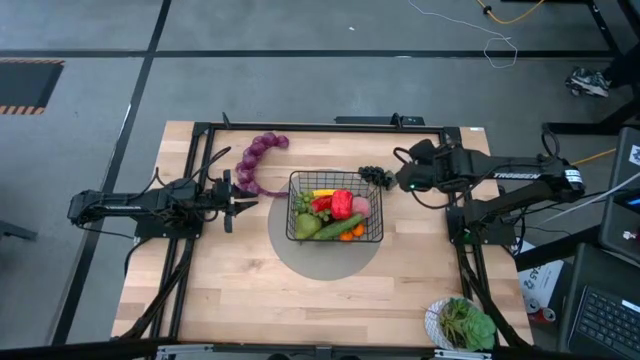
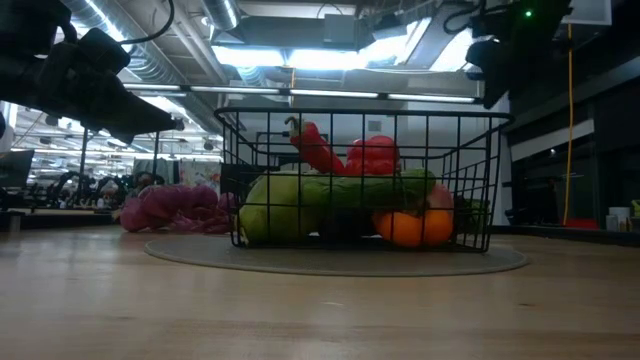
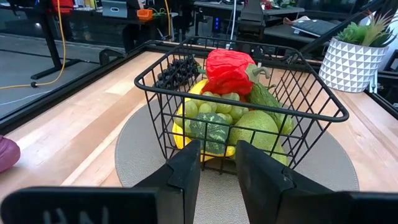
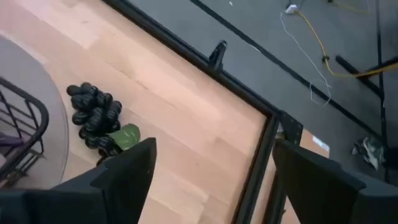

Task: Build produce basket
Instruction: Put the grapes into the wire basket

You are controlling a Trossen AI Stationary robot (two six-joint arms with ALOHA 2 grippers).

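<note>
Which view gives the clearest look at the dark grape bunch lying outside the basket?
The right wrist view: the dark grape bunch lies unobstructed on the wood beside the mat, a green leaf attached. The high view shows it small by the basket's far right corner. The left wrist view sees it through the wire. The low view does not show it clearly.

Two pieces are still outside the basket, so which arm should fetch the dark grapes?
Probably the right: its open pincer hangs right by the dark grapes at the basket's far right corner. The left pincer sits across the basket, nearer the purple grape string.
</note>
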